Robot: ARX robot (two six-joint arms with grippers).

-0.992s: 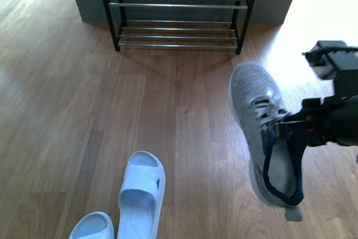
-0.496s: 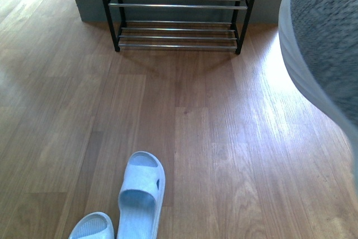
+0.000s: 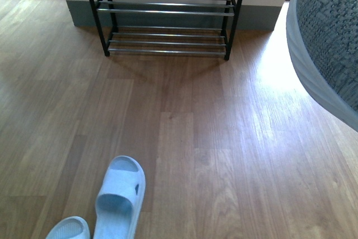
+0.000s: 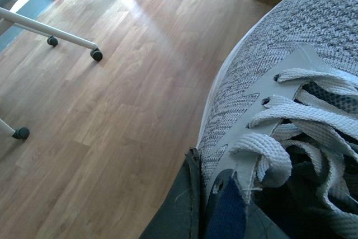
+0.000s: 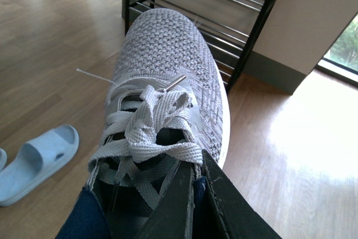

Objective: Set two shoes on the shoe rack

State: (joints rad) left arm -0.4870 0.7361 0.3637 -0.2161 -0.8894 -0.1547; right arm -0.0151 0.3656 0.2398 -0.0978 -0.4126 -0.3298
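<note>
My right gripper (image 5: 196, 165) is pinched tight on the collar of one grey knit sneaker (image 5: 168, 65), carried toe-forward off the floor. My left gripper (image 4: 196, 163) looks clamped the same way on the other sneaker (image 4: 291, 65), and both fingers show there. Beyond them two pale blue slippers (image 3: 118, 197) lie on the wooden floor (image 3: 184, 138). Past a stretch of bare boards stands the shoe rack (image 3: 168, 12), with no shoe on the tiers I can see.

I judge this to be the carry stage: both shoes are held and neither is racked. Next I must close the remaining gap, level a sole over a tier and lower it to rest across the bars.

A second ago the right sneaker hung low at my side. It now fills the front view's upper right corner, my arm has left that view, and the rack sits slightly further left and lower.
</note>
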